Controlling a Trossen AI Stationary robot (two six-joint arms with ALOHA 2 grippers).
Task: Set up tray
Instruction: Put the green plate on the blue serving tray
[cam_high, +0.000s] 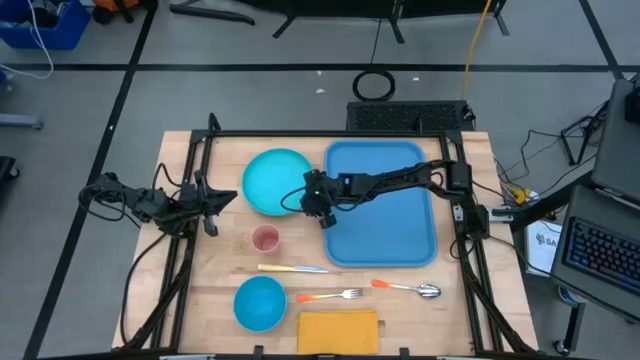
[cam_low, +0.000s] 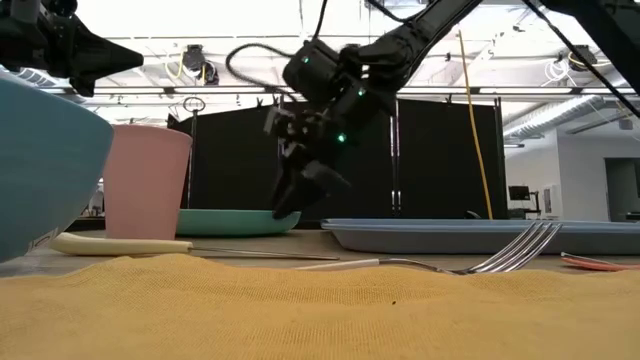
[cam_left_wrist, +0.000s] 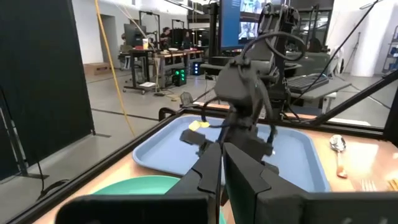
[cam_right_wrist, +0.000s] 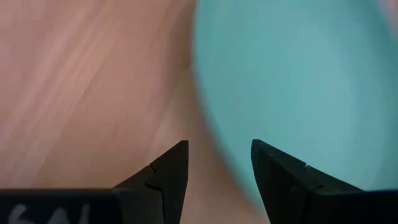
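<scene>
Hovering right gripper (cam_high: 322, 214) between plate (cam_high: 272, 180) and tray (cam_high: 400, 225).

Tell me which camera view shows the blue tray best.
The high view: the whole tray shows from above, with its rim and rounded corners, only crossed by the right arm. The low view shows just its edge side-on. The left wrist view shows most of it behind the right arm. The right wrist view shows none.

A robotics lab; black curtain panels (cam_low: 440, 160), equipment racks (cam_left_wrist: 146, 46), computer workstation (cam_high: 605, 250) beside the table.
</scene>
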